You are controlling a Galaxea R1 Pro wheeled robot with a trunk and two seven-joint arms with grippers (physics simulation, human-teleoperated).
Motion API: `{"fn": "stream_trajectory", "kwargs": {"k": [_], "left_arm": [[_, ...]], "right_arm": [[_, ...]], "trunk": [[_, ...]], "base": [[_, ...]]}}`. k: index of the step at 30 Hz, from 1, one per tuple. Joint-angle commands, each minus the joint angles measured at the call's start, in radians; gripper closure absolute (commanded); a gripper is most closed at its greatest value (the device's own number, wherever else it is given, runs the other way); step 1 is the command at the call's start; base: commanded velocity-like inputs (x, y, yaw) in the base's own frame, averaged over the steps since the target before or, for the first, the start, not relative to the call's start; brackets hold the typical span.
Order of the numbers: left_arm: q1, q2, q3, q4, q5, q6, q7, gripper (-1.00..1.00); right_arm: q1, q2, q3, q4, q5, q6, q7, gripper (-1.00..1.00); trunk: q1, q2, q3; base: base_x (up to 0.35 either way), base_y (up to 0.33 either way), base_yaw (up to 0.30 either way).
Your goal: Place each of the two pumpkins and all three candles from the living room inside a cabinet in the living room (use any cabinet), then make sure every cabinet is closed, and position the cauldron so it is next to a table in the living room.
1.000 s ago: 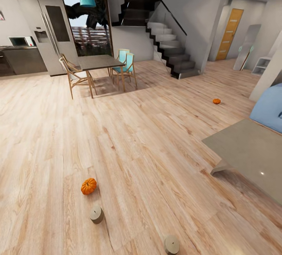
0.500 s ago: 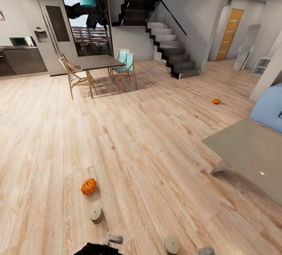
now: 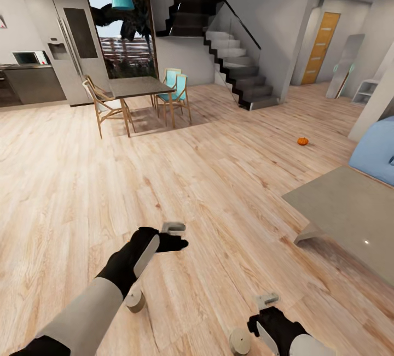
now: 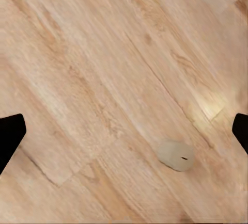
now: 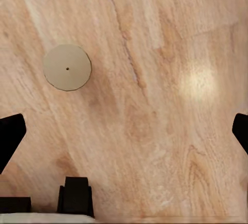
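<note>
Candles lie on the floor: one [image 3: 135, 300] under the spread-open left gripper [image 3: 174, 235], another [image 3: 239, 341] just beside the open right gripper [image 3: 267, 302].

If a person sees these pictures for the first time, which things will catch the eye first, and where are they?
Two black-gloved arms reach in over the pale wood floor: the left gripper hangs above a beige candle, the right gripper beside another candle. Far off, one small orange pumpkin lies on the floor near the blue sofa, behind the grey coffee table.
</note>
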Motion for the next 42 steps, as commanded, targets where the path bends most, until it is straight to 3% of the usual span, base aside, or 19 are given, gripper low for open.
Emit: {"fn": "stream_trajectory", "kwargs": {"k": [1, 4, 6, 8, 9, 11, 12, 15, 18, 24, 34, 42], "left_arm": [[-0.028, 0.0, 0.012, -0.012, 0.022, 0.004, -0.003, -1.0], [-0.096, 0.006, 0.042, -0.02, 0.131, 0.01, -0.04, -1.0], [-0.143, 0.022, 0.055, -0.016, 0.239, 0.01, -0.117, -1.0], [-0.176, 0.052, 0.06, -0.012, 0.328, 0.01, -0.235, -1.0], [-0.181, 0.059, 0.06, -0.011, 0.346, 0.01, -0.272, -1.0], [-0.194, 0.077, 0.062, -0.01, 0.395, 0.01, -0.435, -1.0], [-0.198, 0.085, 0.064, -0.009, 0.411, 0.009, -0.553, -1.0], [-0.198, 0.094, 0.062, -0.007, 0.422, 0.003, -0.708, -1.0], [-0.196, 0.104, 0.06, 0.002, 0.424, -0.008, -0.749, -1.0], [-0.19, 0.124, 0.06, 0.015, 0.425, -0.074, -0.767, -1.0], [-0.189, 0.133, 0.061, 0.024, 0.426, -0.08, -0.77, -1.0], [-0.189, 0.133, 0.06, 0.025, 0.425, -0.081, -0.771, -1.0]], "right_arm": [[-0.007, 0.009, 0.005, 0.0, 0.005, 0.034, 0.002, -1.0], [-0.014, 0.035, 0.041, -0.001, 0.032, 0.082, 0.003, -1.0], [-0.016, 0.053, 0.083, 0.0, 0.058, 0.096, 0.004, -1.0], [-0.017, 0.066, 0.108, -0.001, 0.071, 0.102, 0.004, -1.0], [-0.017, 0.07, 0.111, -0.001, 0.073, 0.103, 0.004, -1.0], [-0.018, 0.085, 0.121, -0.002, 0.077, 0.105, 0.003, -1.0], [-0.018, 0.092, 0.125, -0.002, 0.079, 0.106, 0.003, -1.0], [-0.018, 0.096, 0.129, -0.001, 0.081, 0.107, 0.004, -1.0], [-0.018, 0.097, 0.13, -0.001, 0.082, 0.105, 0.004, -1.0], [-0.018, 0.094, 0.132, -0.002, 0.084, 0.104, 0.004, -1.0], [-0.018, 0.092, 0.132, -0.004, 0.084, 0.104, 0.007, -1.0], [-0.018, 0.09, 0.132, -0.006, 0.084, 0.104, 0.01, -1.0]], "trunk": [[0.0, 0.0, 0.0], [0.0, 0.0, 0.0], [0.0, 0.0, 0.0], [0.0, 0.0, 0.0], [0.0, 0.0, 0.0], [0.0, 0.0, 0.0], [0.0, 0.0, 0.0], [0.0, 0.0, 0.0], [0.0, 0.0, 0.0], [0.0, 0.0, 0.0], [0.0, 0.0, 0.0], [0.031, -0.056, -0.025]], "base": [[0.0, 0.0, 0.0], [0.0, 0.0, 0.0], [0.0, 0.0, 0.0], [0.0, 0.0, 0.0], [0.0, 0.0, 0.0], [0.0, 0.0, 0.0], [0.0, 0.0, 0.0], [0.0, 0.0, 0.0], [0.0, 0.0, 0.0], [0.0, 0.0, 0.0], [0.0, 0.0, 0.0], [0.0, 0.0, 0.0]]}}
